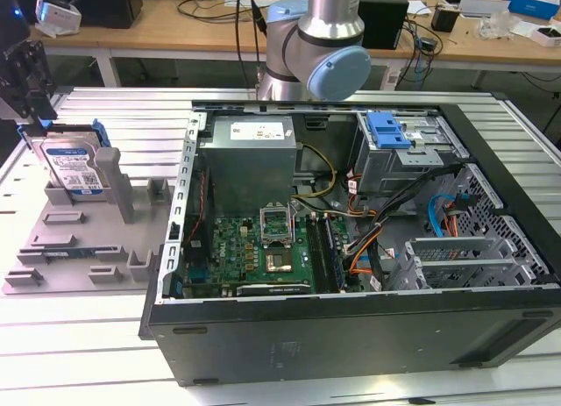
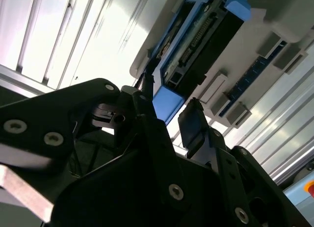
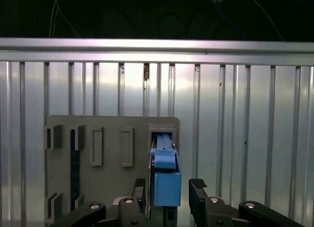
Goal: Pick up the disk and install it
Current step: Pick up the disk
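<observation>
The disk (image 1: 70, 165) stands partly hidden behind the grey holder's post (image 1: 116, 185).

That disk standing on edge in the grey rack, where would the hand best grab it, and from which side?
Probably by the top edge of its blue carrier, from straight above, pressing on both flat faces. The disk stands on edge in the grey rack, so its upper end is free.

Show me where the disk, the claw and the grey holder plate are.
disk (image 1: 74, 167), exterior view, on its white-and-blue label.
claw (image 3: 168, 184), first wrist view, midway between its fingertips.
grey holder plate (image 1: 88, 231), exterior view, on a bare part.
</observation>
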`<state>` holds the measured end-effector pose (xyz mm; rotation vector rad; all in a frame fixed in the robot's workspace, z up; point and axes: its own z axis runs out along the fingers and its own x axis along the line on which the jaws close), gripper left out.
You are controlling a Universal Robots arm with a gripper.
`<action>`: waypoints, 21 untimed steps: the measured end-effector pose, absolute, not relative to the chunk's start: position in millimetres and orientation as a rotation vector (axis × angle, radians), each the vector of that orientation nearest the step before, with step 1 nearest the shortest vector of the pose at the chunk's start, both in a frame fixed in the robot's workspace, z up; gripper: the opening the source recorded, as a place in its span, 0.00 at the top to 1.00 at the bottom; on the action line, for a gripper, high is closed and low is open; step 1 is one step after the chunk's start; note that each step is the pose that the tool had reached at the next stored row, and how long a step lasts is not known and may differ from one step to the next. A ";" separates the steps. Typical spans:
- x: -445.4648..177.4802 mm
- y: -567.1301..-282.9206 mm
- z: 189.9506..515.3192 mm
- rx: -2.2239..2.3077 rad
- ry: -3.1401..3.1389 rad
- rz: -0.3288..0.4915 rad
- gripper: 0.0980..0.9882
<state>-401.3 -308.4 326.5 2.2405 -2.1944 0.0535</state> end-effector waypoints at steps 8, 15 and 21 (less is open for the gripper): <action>-401.4 -308.3 321.5 2.235 -2.200 0.053 0.57; -401.5 -308.4 318.5 2.229 -2.205 0.053 0.57; -401.4 -309.1 315.1 2.221 -2.210 0.049 0.57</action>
